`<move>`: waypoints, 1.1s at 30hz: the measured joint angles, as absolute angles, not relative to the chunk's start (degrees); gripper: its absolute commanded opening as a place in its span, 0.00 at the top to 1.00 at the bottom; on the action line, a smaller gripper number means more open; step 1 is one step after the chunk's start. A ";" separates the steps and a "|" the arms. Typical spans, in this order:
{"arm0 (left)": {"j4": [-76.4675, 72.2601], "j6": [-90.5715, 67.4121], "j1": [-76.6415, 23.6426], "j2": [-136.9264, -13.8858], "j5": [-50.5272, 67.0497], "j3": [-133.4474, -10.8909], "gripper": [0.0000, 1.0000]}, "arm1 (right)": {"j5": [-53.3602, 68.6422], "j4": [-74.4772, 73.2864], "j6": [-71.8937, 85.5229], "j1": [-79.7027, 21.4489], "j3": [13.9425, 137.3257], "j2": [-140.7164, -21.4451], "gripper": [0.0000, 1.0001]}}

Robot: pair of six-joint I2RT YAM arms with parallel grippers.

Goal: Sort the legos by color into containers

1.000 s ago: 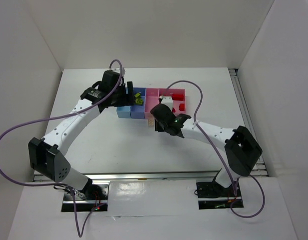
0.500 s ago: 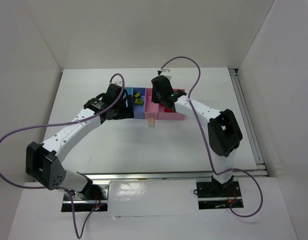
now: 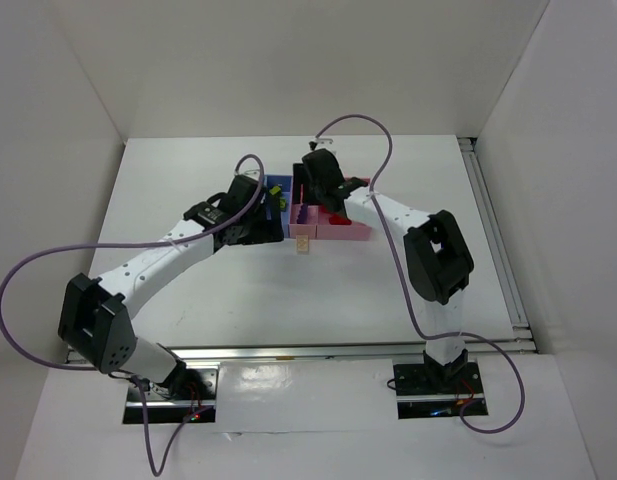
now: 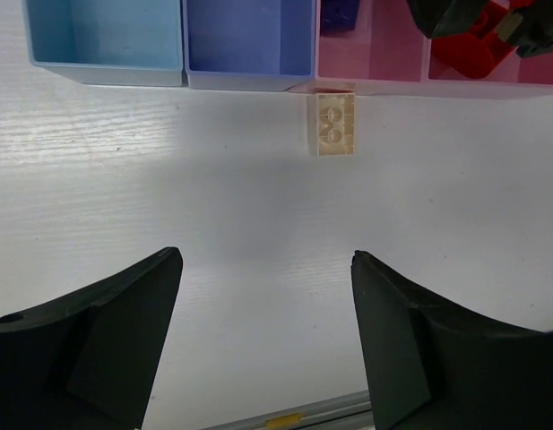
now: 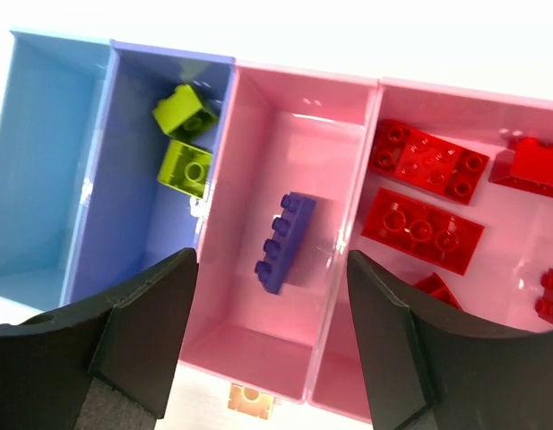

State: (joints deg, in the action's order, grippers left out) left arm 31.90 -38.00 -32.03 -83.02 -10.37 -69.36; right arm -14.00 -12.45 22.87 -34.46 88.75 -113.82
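Fingers [image 4: 106,340] of the left hand [image 4: 265,262] stand wide apart with nothing between them; the hand is open and hangs low over the white surface [image 4: 213,206], short of the bins [image 4: 183,77]. Just beyond it a tan brick [image 4: 335,125] lies flat on the surface, studs down. It is outside the narrow pink bin [image 4: 370,79], right against its near wall. The four bins stand joined in a row across the middle of the surface: from the left, a light blue bin [image 4: 106,67], a blue bin [image 4: 249,76], the narrow pink one and a wide pink bin [image 4: 491,85]. The right hand [image 5: 270,264] hovers above the row, over the narrow pink bin, fingers parted and gripping nothing, so it is open too. Beneath that gap a purple brick [image 5: 285,242] is inside the narrow pink bin, near its middle and tipped on its side with the studs facing left. Whether it rests on the bin floor cannot be told. Two green bricks [image 5: 186,167] lie close together in the far half of the blue bin. Several red bricks [image 5: 422,228] lie in the wide pink bin: two flat ones side by side near its left wall, and more toward the right, partly cut off at the edge of the view.
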 measured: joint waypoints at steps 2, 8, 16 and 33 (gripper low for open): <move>31.62 -38.00 -32.21 -83.92 -10.17 -69.30 0.11 | -13.61 -12.27 22.83 -34.46 89.06 -113.82 0.28; 28.99 -38.28 -34.11 -85.73 -9.72 -68.05 0.12 | -14.59 -11.27 22.87 -33.34 86.26 -110.28 0.34; 21.71 -41.08 -41.19 -98.72 -13.23 -69.34 0.09 | -18.24 -11.75 23.33 -23.40 73.78 -88.49 0.17; 13.89 -44.40 -42.92 -112.79 -26.39 -74.98 0.34 | -19.46 -15.59 23.75 -21.69 67.05 -78.26 0.16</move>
